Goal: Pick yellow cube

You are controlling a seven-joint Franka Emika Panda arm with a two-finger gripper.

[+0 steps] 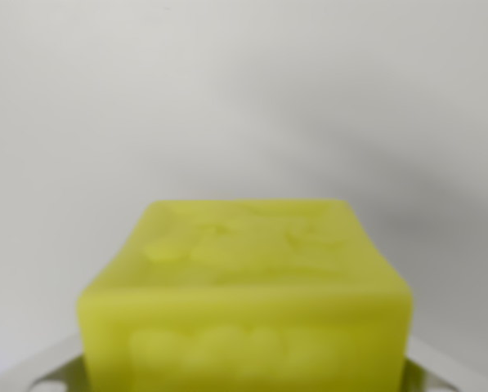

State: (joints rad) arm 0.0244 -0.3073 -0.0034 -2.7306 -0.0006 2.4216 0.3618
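Close up, yellow cube (248, 294) fills the wrist view's lower centre — blurred, embossed faces. I judge it light, rigid, slightly slick; pinch opposite flat sides. Hand state — cannot tell.

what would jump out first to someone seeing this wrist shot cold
A blurred yellow cube fills the lower middle of the wrist view, very close to the camera, with raised shapes on its top and front faces. Pale grey parts peek out at both bottom corners beside it. Behind is only a plain white surface with a soft shadow on the wrist view's right.
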